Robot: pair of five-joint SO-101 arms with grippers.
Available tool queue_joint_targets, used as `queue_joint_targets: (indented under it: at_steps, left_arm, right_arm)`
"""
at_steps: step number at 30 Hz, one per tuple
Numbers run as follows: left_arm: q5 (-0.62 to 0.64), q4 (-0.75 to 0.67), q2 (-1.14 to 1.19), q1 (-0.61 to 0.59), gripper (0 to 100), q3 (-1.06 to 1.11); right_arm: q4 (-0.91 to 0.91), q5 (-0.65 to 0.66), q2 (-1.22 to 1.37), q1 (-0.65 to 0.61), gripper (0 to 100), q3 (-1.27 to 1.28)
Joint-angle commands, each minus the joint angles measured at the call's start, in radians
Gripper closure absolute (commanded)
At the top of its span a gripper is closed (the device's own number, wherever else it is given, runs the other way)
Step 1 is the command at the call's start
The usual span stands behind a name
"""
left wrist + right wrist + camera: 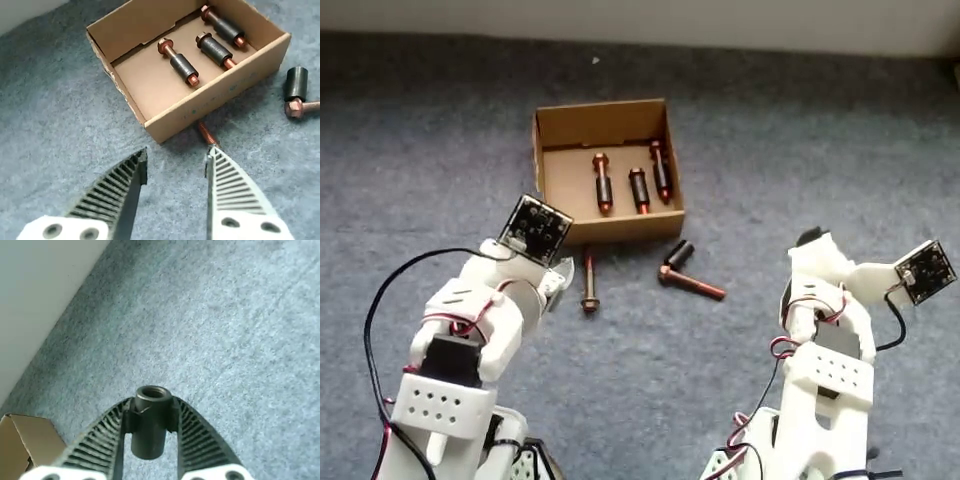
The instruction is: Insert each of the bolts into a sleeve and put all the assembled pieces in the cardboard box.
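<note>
The cardboard box (pixel 605 108) holds three bolts with sleeves on them (pixel 179 62), lying side by side. A bare copper bolt (pixel 589 283) lies just in front of the box; its threaded tip (pixel 206 134) points at the box wall (pixel 215 97). My left gripper (pixel 176 160) hovers open right beside that bolt (pixel 558 283). A second bare bolt (pixel 694 284) lies to the right with a loose black sleeve (pixel 678 253) by its head (pixel 295 107). My right gripper (pixel 151 404) is shut on another black sleeve (pixel 150 425), held off to the right (pixel 808 240).
Everything rests on grey carpet (pixel 770 150). A pale wall (pixel 40 300) borders the carpet at the back. A corner of the box (pixel 25 445) shows in the right wrist view. Open carpet lies between the two arms and right of the box.
</note>
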Motion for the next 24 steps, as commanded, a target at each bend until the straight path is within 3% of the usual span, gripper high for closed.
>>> queue_joint_targets:
  at_steps: [1, 6, 11, 18, 24]
  left_arm:
    - [-0.135, 0.006, 0.223, -0.036, 79, -0.15]
    - [-0.451, 0.025, 0.553, -0.022, 78, -0.268]
    - [-0.732, 0.032, 0.704, 0.013, 79, -0.288]
    - [-0.796, 0.025, 0.734, 0.102, 78, -0.288]
    - [-0.795, -0.086, 0.736, 0.153, 78, -0.226]
  right_arm:
    - [-0.021, -0.003, -0.028, 0.005, 99.5, -0.01]
    - [-0.021, -0.003, -0.027, 0.005, 99.5, -0.01]
    - [-0.021, -0.002, -0.027, 0.005, 99.5, -0.01]
    - [-0.022, 0.032, -0.027, 0.005, 99.5, -0.01]
    - [-0.022, 0.034, -0.027, 0.005, 99.5, -0.01]
